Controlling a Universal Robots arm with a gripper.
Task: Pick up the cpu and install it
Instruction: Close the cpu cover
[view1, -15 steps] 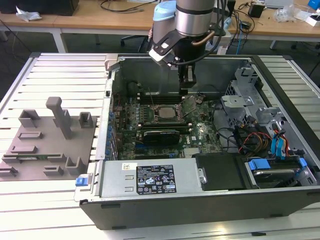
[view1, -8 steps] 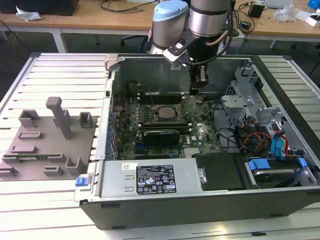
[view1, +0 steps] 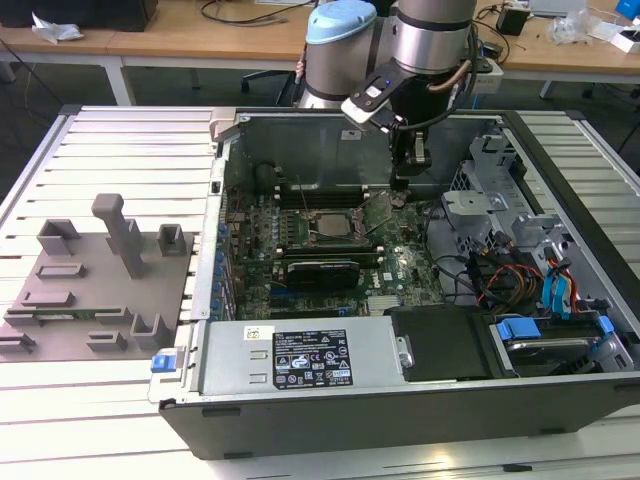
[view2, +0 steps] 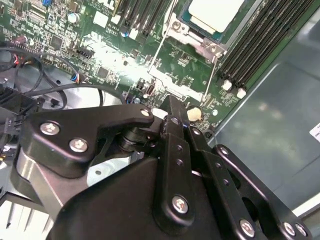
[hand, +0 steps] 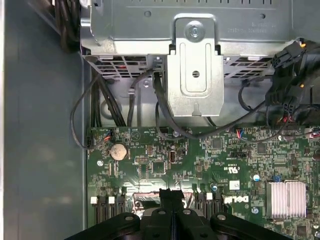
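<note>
1. Hanging inside the open grey metal computer case in the exterior view, the black two-fingered gripper is near the square dark metal socket frame, on the exterior view's right of it. The cpu, a small flat square chip with a pale silvery top, lies inside that frame.
2. In the second wrist view, the jaws are pressed together with nothing between them, close to the socket frame but apart from it. The cpu lies flat within the frame, untouched.
3. In the first wrist view, the clenched jaws hover over the green circuit board.
4. The chip is probably light, stiff and thin. Its metal top looks smooth and slippery, and its underside is likely fragile. Opposite dark edges are the safest hold, keeping it level.
</note>
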